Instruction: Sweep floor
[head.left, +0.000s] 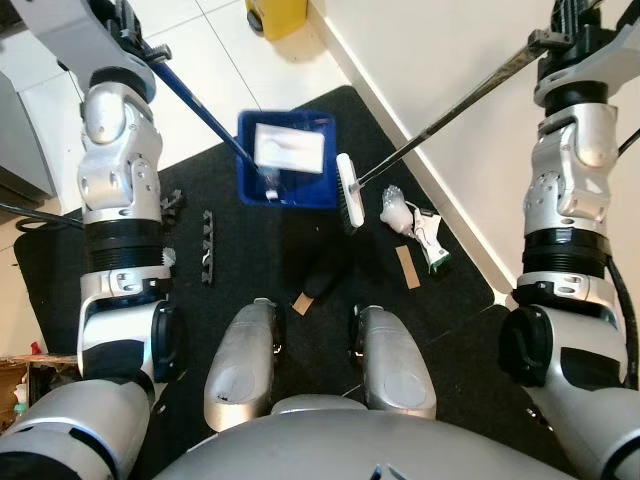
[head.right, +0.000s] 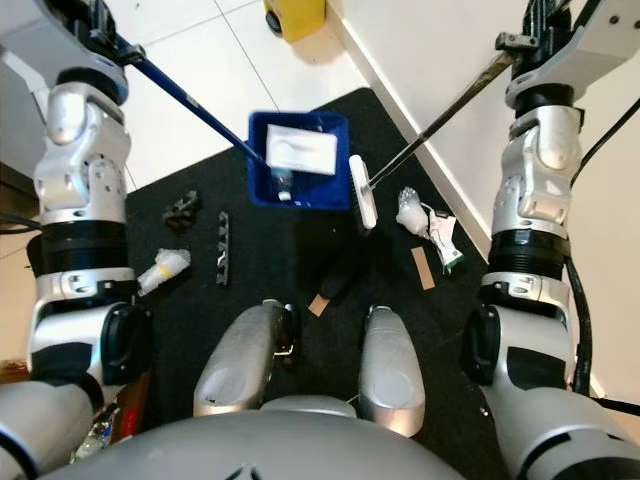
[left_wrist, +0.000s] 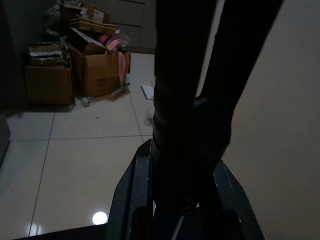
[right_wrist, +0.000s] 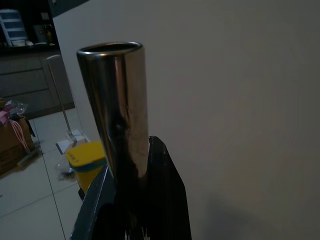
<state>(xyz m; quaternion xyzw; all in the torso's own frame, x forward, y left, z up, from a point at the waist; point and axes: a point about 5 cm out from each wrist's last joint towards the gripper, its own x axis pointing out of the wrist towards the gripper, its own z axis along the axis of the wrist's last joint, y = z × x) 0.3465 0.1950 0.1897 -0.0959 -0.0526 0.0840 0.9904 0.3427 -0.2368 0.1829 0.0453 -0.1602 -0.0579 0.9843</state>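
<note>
Centrally, a blue dustpan with a white plastic tray inside is held on the black mat by the left gripper; the broom, just right of it, is clamped by the right gripper.

Silver segmented left arm, silver right arm, black joint bands, black cable, rounded silver thighs

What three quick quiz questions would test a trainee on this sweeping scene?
1. True or false: the white plastic tray lies inside the blue dustpan.
2. Which end effector holds the broom? A left, B right.
3. Fill in: the litter lies on a ____ mat.

Key: 1 true; the tray is in it. 2 B, the right end effector grips the metal handle. 3 black.
</note>
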